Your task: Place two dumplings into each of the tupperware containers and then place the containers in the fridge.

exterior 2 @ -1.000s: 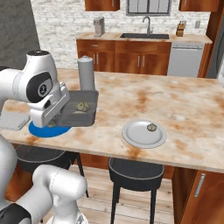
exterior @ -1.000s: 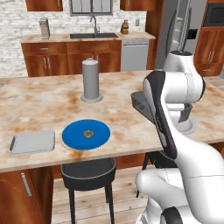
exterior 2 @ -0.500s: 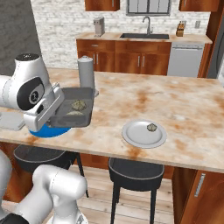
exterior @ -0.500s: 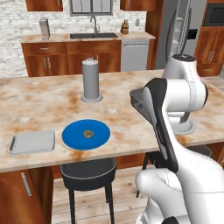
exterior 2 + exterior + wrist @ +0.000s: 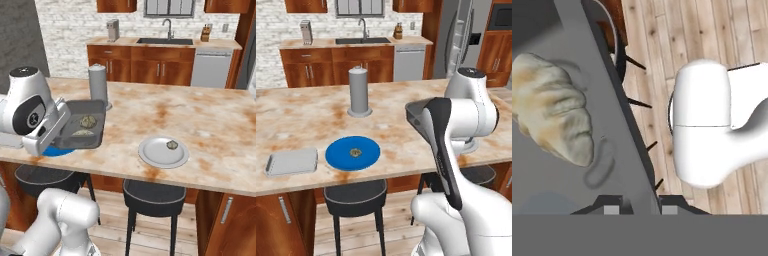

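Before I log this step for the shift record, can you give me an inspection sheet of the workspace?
Surface: marbled island counter.
Job's things: dark container lifted and tilted, dumplings inside; light container flat on the counter; one dumpling on the grey plate, one on the blue plate; fridge behind.
Clutter: grey canister.
Grippers: fingers shut on the dark container's rim.
Cables: nothing seen.
Surroundings: stools, sink, wooden cabinets.

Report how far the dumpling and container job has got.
Done: the dark container holds two dumplings. In hand: the gripper is shut on its rim, carrying it tilted above the counter. Left: the light container is empty, one dumpling sits on the grey plate and one on the blue plate, and neither container is in the fridge.
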Available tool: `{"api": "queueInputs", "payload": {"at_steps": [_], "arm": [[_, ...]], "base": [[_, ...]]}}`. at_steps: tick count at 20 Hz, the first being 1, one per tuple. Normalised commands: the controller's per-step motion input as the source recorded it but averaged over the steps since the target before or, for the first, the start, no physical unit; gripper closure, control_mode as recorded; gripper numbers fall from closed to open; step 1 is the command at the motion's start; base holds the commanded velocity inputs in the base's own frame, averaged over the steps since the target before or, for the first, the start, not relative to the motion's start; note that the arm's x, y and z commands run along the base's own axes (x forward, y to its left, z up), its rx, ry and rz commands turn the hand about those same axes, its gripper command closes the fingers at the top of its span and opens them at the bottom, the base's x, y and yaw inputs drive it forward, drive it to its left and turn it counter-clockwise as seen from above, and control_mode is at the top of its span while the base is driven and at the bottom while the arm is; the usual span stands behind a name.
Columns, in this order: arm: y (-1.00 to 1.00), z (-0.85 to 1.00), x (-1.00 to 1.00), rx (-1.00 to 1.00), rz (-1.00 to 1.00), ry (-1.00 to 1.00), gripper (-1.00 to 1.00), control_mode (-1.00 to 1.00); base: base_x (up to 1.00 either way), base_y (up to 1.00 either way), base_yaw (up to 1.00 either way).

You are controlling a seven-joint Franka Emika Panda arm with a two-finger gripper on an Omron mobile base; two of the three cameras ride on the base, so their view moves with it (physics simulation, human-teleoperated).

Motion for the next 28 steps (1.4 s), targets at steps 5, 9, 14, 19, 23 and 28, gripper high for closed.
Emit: {"api": "queueInputs", "payload": {"at_steps": [5,9,14,19,23,28], "arm": [[0.0,0.0,0.0,0.0,0.0,0.0,1.0,1.0],[0.0,0.0,0.0,0.0,0.0,0.0,1.0,1.0],[0.0,0.0,0.0,0.0,0.0,0.0,1.0,1.0],[0.0,0.0,0.0,0.0,0.0,0.0,1.0,1.0],[0.0,0.0,0.0,0.0,0.0,0.0,1.0,1.0],[0.0,0.0,0.0,0.0,0.0,0.0,1.0,1.0]], "base": [[-0.63,-1.0,-0.04],[-0.09,-1.0,-0.1],[0.3,-1.0,-0.13],[0.34,-1.0,-0.06],[0.2,-1.0,-0.02],[0.23,-1.0,0.0]]}}
